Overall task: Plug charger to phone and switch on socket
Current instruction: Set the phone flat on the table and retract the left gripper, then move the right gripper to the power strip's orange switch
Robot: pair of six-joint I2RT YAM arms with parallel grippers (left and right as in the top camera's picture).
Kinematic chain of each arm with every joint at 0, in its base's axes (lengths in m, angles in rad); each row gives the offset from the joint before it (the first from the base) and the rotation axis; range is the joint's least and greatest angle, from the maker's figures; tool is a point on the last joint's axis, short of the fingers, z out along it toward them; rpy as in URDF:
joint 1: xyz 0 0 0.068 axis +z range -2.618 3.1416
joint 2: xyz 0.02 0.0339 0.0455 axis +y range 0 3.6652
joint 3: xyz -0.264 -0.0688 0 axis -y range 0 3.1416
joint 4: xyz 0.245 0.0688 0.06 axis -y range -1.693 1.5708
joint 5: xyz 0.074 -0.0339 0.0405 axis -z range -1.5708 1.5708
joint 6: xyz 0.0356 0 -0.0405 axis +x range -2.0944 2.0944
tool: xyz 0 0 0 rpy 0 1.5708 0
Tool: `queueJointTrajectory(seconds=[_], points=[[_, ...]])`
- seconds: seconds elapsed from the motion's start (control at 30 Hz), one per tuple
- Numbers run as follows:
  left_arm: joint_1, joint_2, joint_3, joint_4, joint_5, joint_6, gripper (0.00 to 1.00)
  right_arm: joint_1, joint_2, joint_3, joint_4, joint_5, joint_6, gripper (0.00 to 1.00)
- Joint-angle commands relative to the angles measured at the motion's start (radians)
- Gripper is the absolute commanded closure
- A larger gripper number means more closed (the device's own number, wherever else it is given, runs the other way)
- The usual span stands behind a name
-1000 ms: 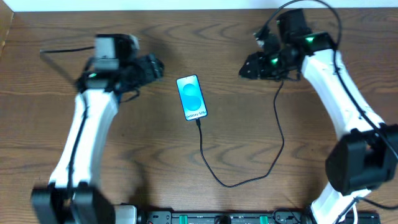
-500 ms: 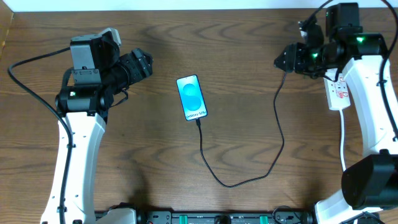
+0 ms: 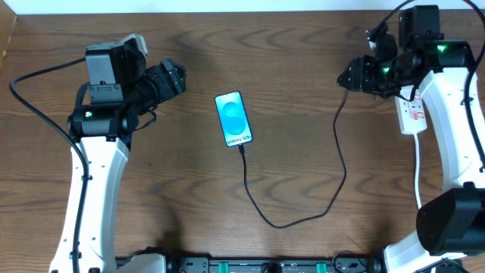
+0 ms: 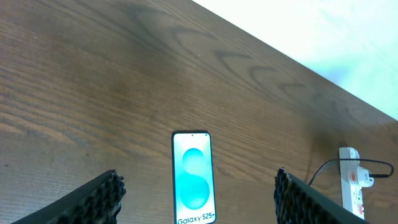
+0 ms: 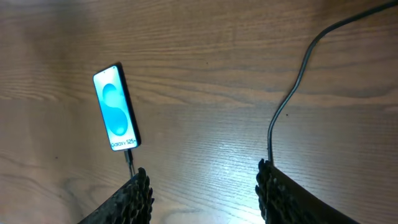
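While left and right jaws gape empty, the phone (image 3: 233, 118) lies on a brown wood-grain table (image 3: 288, 45).

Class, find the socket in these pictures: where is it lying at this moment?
In the overhead view the socket lies on the table's right side, partly hidden by the right arm, just right of the charger.

phone (image 3: 233, 118): flat, cyan screen lit
socket (image 3: 413, 114): white, well right of phone
my charger (image 3: 344, 171): plugged into phone, looping toward socket
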Motion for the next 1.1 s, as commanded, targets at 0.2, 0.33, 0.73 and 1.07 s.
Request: queueJointTrajectory(seconds=[0.2, 0.33, 0.73, 1.07], points=[[0.005, -0.001, -0.003, 0.000, -0.013, 0.010, 0.21, -0.041, -0.021, 0.017, -0.002, 0.008, -0.027, 0.45], [0.005, -0.001, -0.003, 0.000, -0.013, 0.010, 0.20, -0.060, -0.019, 0.017, -0.012, 0.019, -0.027, 0.44], [0.005, -0.001, -0.003, 0.000, -0.013, 0.010, 0.20, -0.182, -0.018, 0.017, -0.007, 0.019, -0.019, 0.99], [0.005, -0.001, -0.003, 0.000, -0.013, 0.010, 0.20, -0.355, 0.009, 0.017, 0.047, -0.027, -0.019, 0.99]])
